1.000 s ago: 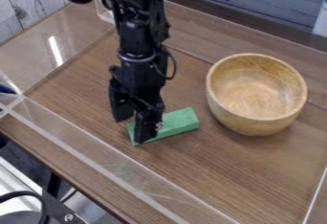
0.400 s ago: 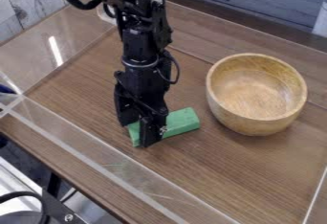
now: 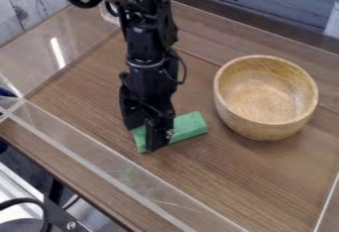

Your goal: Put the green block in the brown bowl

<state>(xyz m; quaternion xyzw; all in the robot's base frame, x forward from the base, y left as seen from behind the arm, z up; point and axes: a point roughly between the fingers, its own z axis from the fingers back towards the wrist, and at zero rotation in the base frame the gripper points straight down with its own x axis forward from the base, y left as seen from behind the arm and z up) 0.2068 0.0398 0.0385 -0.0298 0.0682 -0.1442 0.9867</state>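
The green block (image 3: 187, 128) lies flat on the wooden table, its left end hidden behind my gripper (image 3: 146, 135). My gripper points straight down over that left end, its black fingers (image 3: 157, 137) standing open on either side of the block, low at the table. The brown bowl (image 3: 267, 96) stands upright and empty to the right of the block, a short gap away.
A clear plastic wall (image 3: 79, 147) edges the wooden table (image 3: 252, 176) along the front and left. A pale object (image 3: 106, 13) sits behind the arm at the back. Bare wood lies in front of the bowl.
The gripper shifted slightly between the oldest frame and now, settling lower around the block's left end. Block and bowl have not moved.
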